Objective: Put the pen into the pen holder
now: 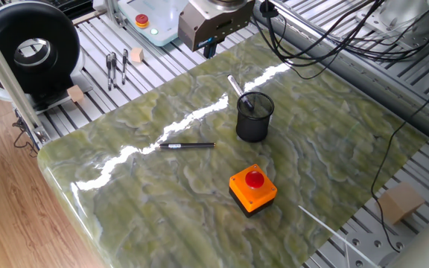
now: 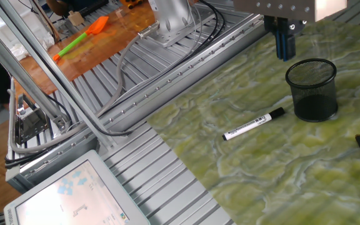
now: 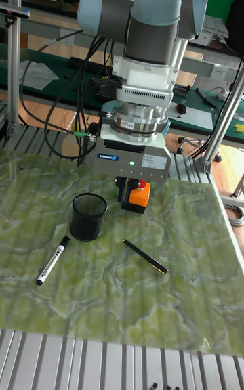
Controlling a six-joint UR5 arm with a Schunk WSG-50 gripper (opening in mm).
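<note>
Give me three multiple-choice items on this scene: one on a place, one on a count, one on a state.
1. Where is the pale pen relative to the cup?
A. inside it
B. on the table beside it
C. across its rim

2. How many pens lie on the table?
A. four
B. three
C. two

3. How does the cup stand?
A. upright
B. on its side
C. upside down

Key: 1 B, the pale pen lies flat on the table, apart from the cup. 2 C, only the pale pen and the black pen show. 3 A, its open mouth faces up.
</note>
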